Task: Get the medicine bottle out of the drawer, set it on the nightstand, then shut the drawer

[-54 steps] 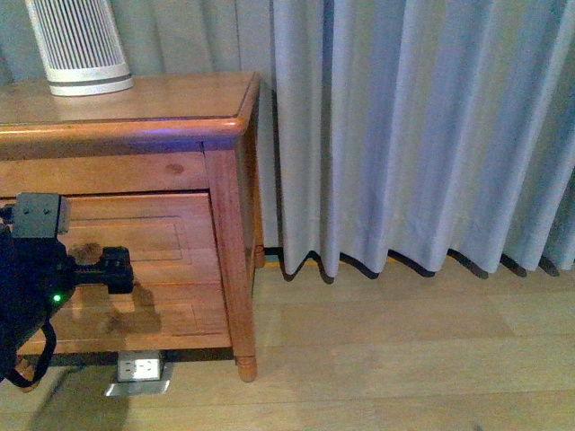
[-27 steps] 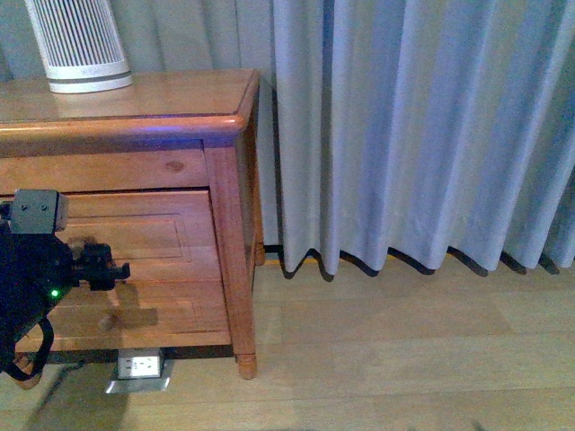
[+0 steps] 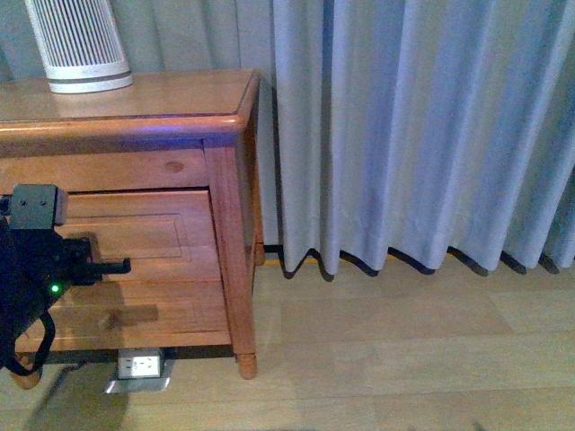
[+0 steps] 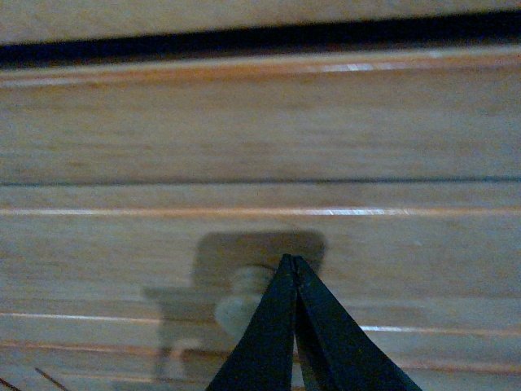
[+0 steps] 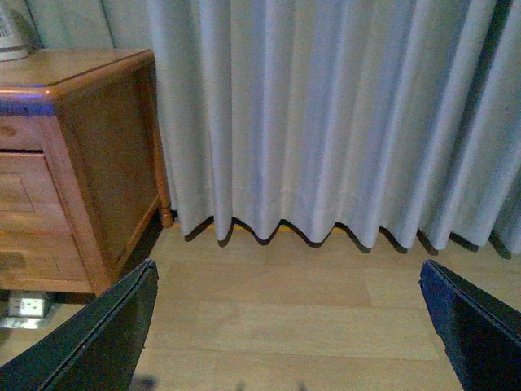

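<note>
Left gripper (image 4: pixel 293 262) is pinched shut, empty, its tips just before the drawer (image 4: pixel 260 130) knob (image 4: pixel 240 301). The knob looks like rigid, smooth wood, probably slippery; best gripped behind its head.

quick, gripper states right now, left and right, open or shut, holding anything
left gripper: closed, with nothing between its fingers
right gripper: open and empty

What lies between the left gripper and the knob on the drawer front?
Nothing. In the left wrist view the shut left gripper points at the knob, with only bare drawer front around it. Contact cannot be judged.
</note>
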You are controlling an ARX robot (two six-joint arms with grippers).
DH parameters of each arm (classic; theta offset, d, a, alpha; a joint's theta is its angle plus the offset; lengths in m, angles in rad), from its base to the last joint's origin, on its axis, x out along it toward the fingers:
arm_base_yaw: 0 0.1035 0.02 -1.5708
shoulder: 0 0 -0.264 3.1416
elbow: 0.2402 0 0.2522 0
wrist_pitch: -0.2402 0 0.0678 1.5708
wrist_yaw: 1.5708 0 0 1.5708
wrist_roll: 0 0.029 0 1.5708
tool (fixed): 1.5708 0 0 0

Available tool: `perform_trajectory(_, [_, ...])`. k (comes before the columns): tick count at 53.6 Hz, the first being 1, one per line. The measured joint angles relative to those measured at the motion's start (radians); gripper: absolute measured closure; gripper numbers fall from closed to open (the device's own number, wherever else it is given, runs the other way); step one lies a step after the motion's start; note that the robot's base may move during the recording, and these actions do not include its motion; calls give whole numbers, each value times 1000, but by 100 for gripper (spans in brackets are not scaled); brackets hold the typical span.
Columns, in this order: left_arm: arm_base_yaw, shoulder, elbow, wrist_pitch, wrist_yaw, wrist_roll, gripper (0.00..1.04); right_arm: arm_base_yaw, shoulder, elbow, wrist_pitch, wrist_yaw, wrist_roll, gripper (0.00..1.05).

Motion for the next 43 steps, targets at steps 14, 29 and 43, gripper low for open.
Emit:
perform_trajectory(14, [-7,0,-68,10,10,25,93,0,0,0,0,0,0,7])
perform_trajectory(29, [5,0,-56,-10,-12,50,47,0,0,0,0,0,0,7])
perform_trajectory(43, [14,0,19,-63,-24,48,6,0,0,0,0,0,0,7])
